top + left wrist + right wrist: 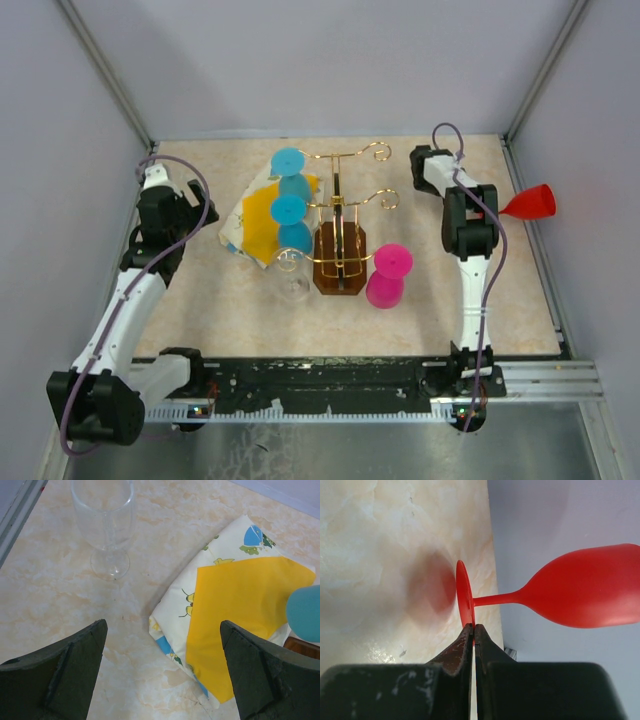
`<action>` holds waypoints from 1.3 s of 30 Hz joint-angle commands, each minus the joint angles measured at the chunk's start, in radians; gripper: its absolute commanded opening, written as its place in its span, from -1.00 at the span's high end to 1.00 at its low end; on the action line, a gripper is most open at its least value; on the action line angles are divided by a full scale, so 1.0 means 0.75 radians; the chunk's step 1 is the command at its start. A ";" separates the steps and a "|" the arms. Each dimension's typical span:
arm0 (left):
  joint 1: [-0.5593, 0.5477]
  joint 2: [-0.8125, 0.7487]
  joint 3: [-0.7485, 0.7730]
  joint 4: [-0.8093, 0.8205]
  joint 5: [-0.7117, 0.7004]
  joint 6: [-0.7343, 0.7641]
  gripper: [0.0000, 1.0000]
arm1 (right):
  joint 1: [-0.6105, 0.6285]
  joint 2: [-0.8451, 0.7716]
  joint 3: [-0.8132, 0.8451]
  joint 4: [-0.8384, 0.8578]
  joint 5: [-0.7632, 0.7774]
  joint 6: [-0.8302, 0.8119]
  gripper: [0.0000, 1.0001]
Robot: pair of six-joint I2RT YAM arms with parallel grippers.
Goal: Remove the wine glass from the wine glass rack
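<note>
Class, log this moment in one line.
right gripper: shut on red wine glass | left gripper: open, empty | wine glass rack: untouched

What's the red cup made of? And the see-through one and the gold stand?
Red wine glass: probably plastic, solid colour with a soft sheen. Clear glass: glass or clear plastic, fully see-through; can't tell which. Wine glass rack: thin shiny gold metal wire, it seems, on a dark wooden base.

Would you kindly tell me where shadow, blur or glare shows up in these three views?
Right wrist view: the red glass throws a soft reddish shadow on the table, and the right hand pinching its foot is sharp. Left wrist view: the blue glass at the right edge is out of focus; the clear glass is sharp. Top view: even, soft light.
</note>
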 commanded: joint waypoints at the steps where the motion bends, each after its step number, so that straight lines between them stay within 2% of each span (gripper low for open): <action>1: -0.010 -0.012 0.041 0.003 -0.005 0.020 -1.00 | 0.002 -0.003 -0.024 0.034 0.035 0.025 1.00; 31: -0.022 -0.003 0.053 -0.010 -0.019 0.033 -1.00 | 0.040 0.010 -0.087 0.098 -0.266 0.068 1.00; 33: -0.020 -0.003 0.051 -0.011 -0.018 0.034 -1.00 | 0.040 -0.002 -0.099 0.111 -0.293 0.075 0.87; 35: -0.020 -0.001 0.051 -0.012 -0.013 0.031 -1.00 | 0.040 -0.022 -0.121 0.141 -0.335 0.070 0.66; 39: -0.021 -0.006 0.047 -0.014 -0.011 0.029 -1.00 | 0.041 -0.059 -0.165 0.189 -0.399 0.065 0.47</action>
